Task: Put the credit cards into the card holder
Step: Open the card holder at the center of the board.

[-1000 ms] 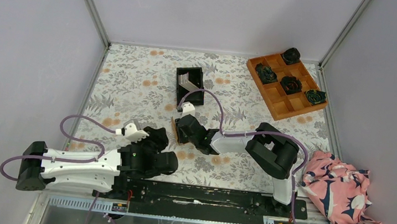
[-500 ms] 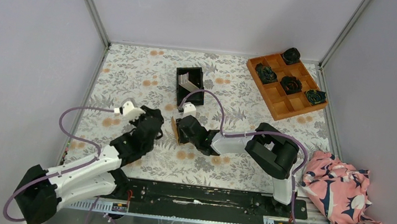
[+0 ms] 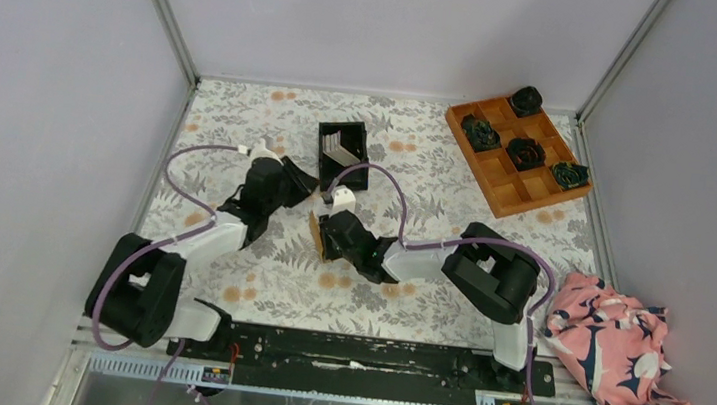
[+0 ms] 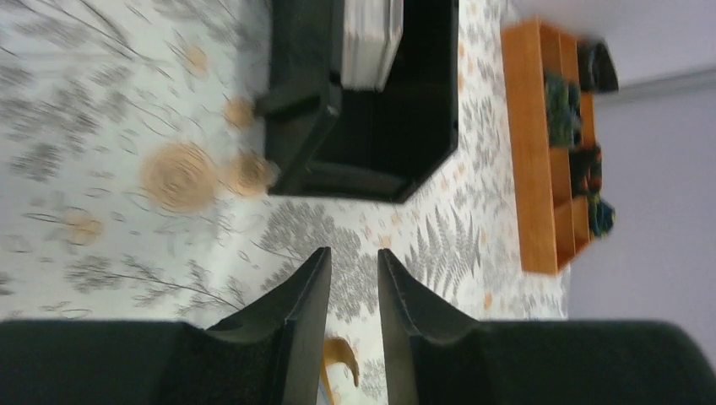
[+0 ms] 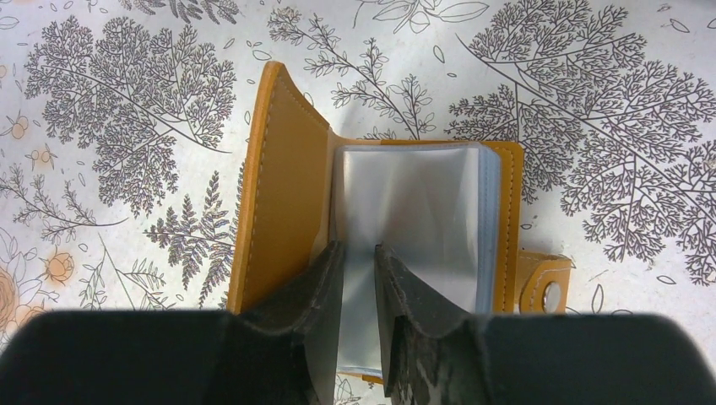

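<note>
The card holder (image 5: pixel 287 202) lies open on the floral mat, its orange-tan cover spread and its pale silvery pocket leaves (image 5: pixel 422 219) fanned. My right gripper (image 5: pixel 356 251) stands over it, the jaws drawn close with a fold of the leaves between them; in the top view this gripper (image 3: pixel 329 238) covers most of the card holder (image 3: pixel 315 228). The credit cards (image 4: pixel 371 42) stand stacked in a black bin (image 4: pixel 363 169). Just short of the bin's near corner my left gripper (image 4: pixel 353 257) is nearly shut with nothing in it. From above, my left gripper (image 3: pixel 299 178) is left of the bin (image 3: pixel 323 154).
An orange compartment tray (image 3: pixel 496 192) with dark rosettes sits at the far right corner and shows in the left wrist view as the tray (image 4: pixel 532 143). A pink patterned cloth (image 3: pixel 616 345) lies bunched at the near right. Grey walls close in three sides of the mat.
My left arm has swung from the near edge out toward the black bin. My right gripper has stayed on the card holder, its jaws a little closer together.
</note>
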Controlling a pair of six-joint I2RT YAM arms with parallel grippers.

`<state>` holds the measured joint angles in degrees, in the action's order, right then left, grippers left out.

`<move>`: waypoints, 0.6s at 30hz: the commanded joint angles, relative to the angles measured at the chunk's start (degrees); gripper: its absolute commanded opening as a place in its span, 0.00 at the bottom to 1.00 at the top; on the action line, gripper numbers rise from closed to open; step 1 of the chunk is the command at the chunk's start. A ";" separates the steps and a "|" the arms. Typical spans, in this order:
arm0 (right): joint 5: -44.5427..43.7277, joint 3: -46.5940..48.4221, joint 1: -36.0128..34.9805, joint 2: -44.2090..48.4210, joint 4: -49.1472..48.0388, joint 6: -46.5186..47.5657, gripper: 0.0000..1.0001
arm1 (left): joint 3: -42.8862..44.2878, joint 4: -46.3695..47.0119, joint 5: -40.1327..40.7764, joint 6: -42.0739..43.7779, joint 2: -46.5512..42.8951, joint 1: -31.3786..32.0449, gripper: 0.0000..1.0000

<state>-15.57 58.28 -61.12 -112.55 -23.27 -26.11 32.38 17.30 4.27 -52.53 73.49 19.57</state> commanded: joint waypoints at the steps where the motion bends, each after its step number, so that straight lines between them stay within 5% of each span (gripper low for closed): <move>1: -0.46 -3.47 0.57 -4.60 12.50 1.40 0.27 | 5.07 3.78 -21.07 -0.63 6.40 -0.86 0.31; 6: -0.51 -3.13 0.57 -4.93 12.71 1.41 0.27 | 8.01 -1.28 -27.22 0.77 9.29 -0.65 0.25; 18: -1.37 -3.68 0.56 -4.26 12.98 0.97 0.26 | 9.55 -19.04 -19.06 9.35 11.12 3.77 0.19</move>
<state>-15.84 58.13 -61.12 -112.55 -23.53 -26.17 42.30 4.80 -15.18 -47.33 83.07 20.29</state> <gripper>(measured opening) 0.262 0.202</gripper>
